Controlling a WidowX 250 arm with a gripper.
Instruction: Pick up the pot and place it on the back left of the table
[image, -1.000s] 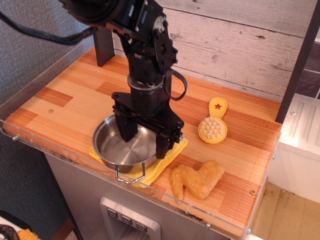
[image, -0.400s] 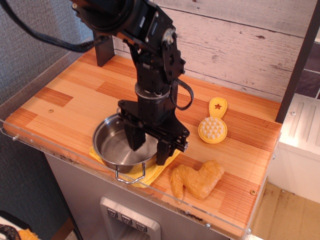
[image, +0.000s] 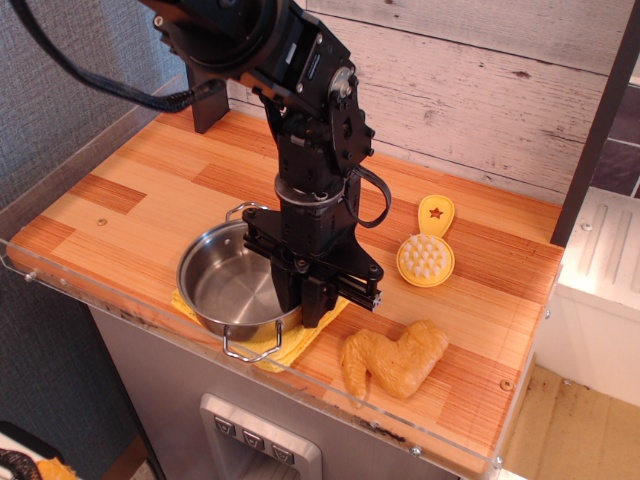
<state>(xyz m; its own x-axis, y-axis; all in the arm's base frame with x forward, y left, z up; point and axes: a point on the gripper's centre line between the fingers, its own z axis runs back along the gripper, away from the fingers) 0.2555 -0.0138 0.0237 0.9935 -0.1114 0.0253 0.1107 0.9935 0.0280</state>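
The shiny steel pot (image: 228, 287) sits near the front left edge of the wooden table (image: 130, 190), on a yellow cloth (image: 292, 340). One wire loop handle points toward the front and one toward the back. My black gripper (image: 305, 303) comes straight down on the pot's right rim. Its fingers are drawn together across that rim, one inside and one outside. The pot looks slightly tipped or shifted to the left; I cannot tell if it is off the cloth.
A yellow scrub brush (image: 425, 259) lies right of the arm. A golden fried-chicken toy (image: 395, 360) lies at the front right. A black post (image: 208, 100) stands at the back left corner. A clear acrylic rim (image: 120, 310) runs along the table edges.
The gripper's fingers have closed from wide open onto the pot's right rim. The pot has shifted a little to the left, and its back handle now shows.
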